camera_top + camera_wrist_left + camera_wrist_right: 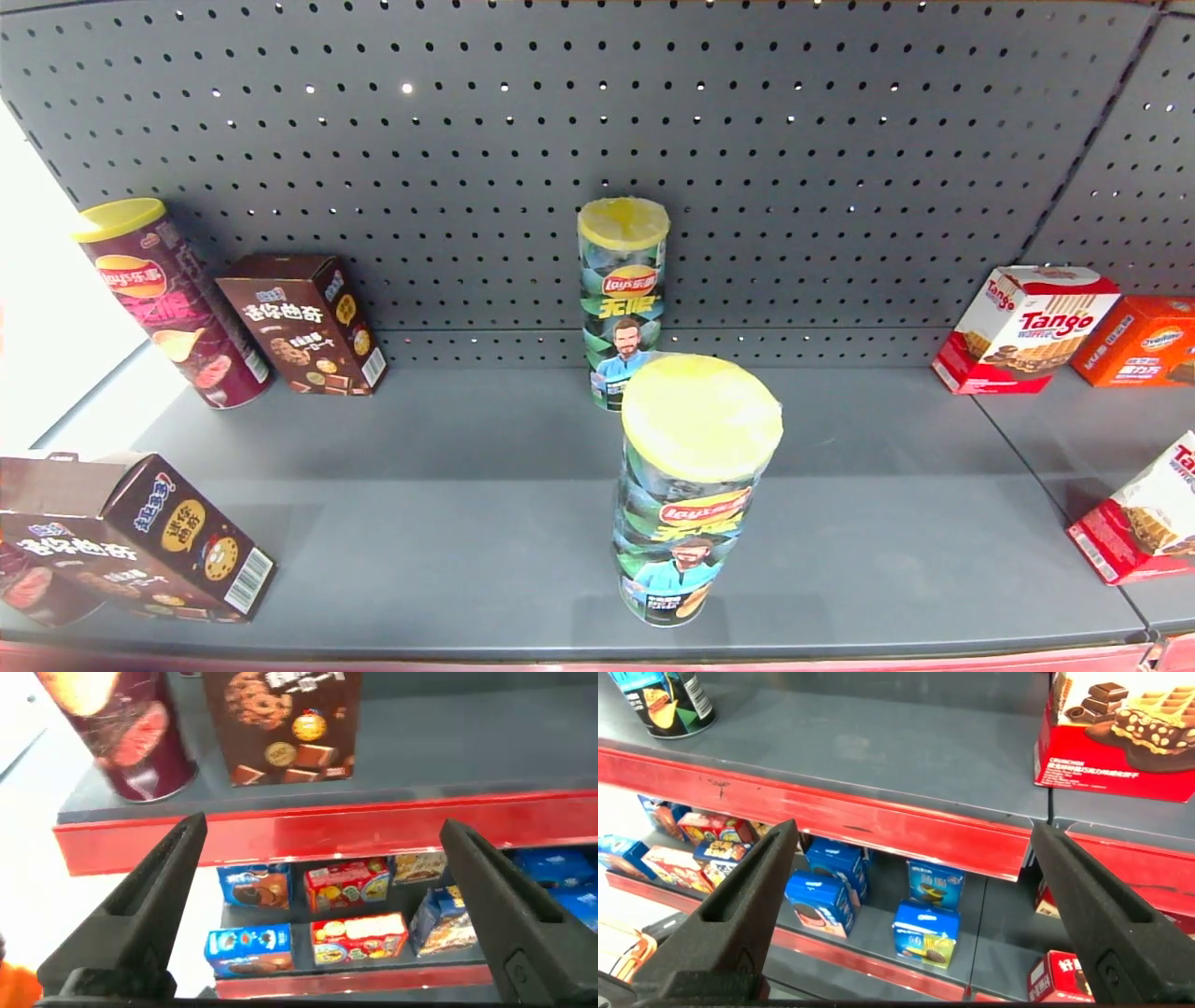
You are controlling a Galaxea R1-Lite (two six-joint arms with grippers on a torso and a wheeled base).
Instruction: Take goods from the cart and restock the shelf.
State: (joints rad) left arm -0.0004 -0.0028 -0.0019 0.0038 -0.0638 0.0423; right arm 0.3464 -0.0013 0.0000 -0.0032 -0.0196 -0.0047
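Observation:
Two green chip cans with yellow lids stand upright on the grey shelf [448,523]: one at the back middle [623,299], one near the front edge [695,495]. My left gripper [322,915] is open and holds nothing. It hangs in front of the shelf's red front lip [374,826], below a maroon can [135,737] and a brown cookie box [285,723]. My right gripper [910,905] is also open and holds nothing, out in front of the red lip [878,812]. From there I see the base of a green can [668,700] and a red wafer box [1120,728].
At the left stand a maroon can [173,303], a brown cookie box [303,322] and another brown box [140,541] at the front corner. At the right sit wafer boxes [1027,327] [1139,523] and an orange box [1144,341]. A lower shelf holds several blue boxes [822,901] and red boxes [346,882].

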